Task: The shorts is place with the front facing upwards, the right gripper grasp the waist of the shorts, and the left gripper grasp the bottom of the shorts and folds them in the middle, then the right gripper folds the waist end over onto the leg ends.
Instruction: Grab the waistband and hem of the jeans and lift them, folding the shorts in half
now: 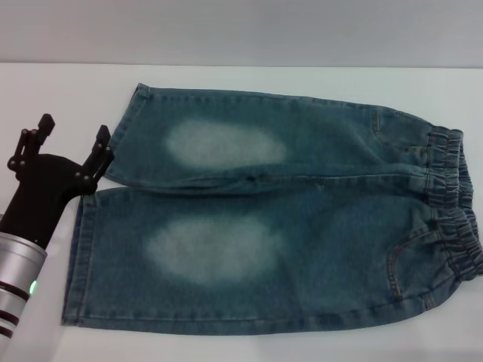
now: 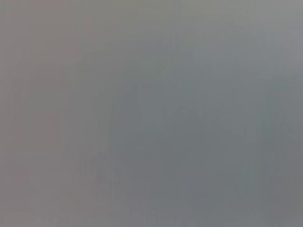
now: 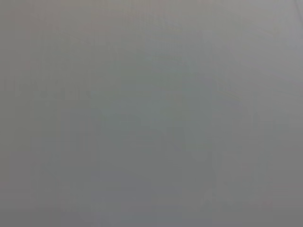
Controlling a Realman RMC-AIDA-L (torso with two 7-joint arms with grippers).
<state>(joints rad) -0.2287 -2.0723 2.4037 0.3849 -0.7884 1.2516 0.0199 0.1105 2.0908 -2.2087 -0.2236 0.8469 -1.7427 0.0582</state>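
Presently, the left gripper (image 1: pixel 74 134) hovers over the white worktop (image 1: pixel 45 90) at the robot's left, just beside the leg ends of the shorts (image 1: pixel 272 226). Its jaws stand wide open and hold nothing; one fingertip (image 1: pixel 103 134) lies right at the hem of the far leg, though whether it touches the cloth cannot be told. The other fingertip (image 1: pixel 47 119) is over bare worktop, apart from the denim. A green ring (image 1: pixel 33 286) glows on its silver arm.

One pair of shorts lies flat and unfolded, front upward, stretched across the worktop. Counted: two legs, each with one pale oval patch, so two patches. The near leg's hem (image 1: pixel 75 256) is at the left, the far leg's hem (image 1: pixel 124 136) beyond it; both hems point toward the robot's left. The waist (image 1: pixel 453 204), one gathered band, is at the right. One curved pocket seam (image 1: pixel 400 256) shows near the waist on the near leg.

The right gripper appears in no view. Both wrist views show only a featureless grey field.
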